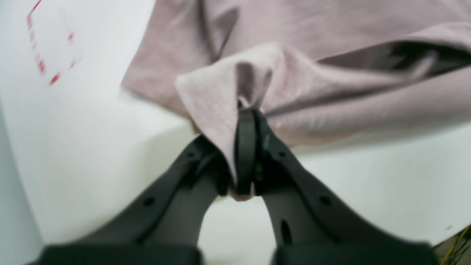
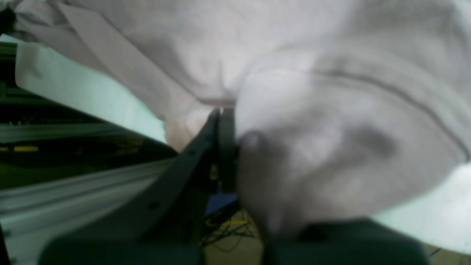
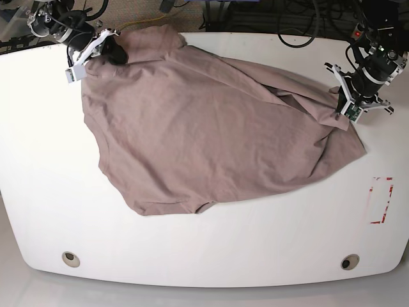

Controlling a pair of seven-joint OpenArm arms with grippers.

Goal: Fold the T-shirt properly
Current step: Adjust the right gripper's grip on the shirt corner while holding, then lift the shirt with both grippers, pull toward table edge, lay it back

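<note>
The mauve-brown T-shirt [image 3: 204,134] lies spread and rumpled across the white table [image 3: 204,249], stretched between both arms. At the right of the base view my left gripper [image 3: 341,110] is shut on a bunched fold of the T-shirt [image 1: 220,95], pinched between its black fingers [image 1: 245,147]. At the far left corner my right gripper [image 3: 105,48] is shut on another edge of the T-shirt [image 2: 331,121]; cloth drapes over one finger [image 2: 224,147] and hides the other. In both wrist views the fabric is lifted slightly off the table.
A red dashed rectangle [image 3: 381,199] is marked on the table at the right, also seen in the left wrist view as red marks [image 1: 44,62]. Two round holes [image 3: 71,258] [image 3: 349,261] sit near the front edge. Cables [image 3: 307,19] lie beyond the far edge.
</note>
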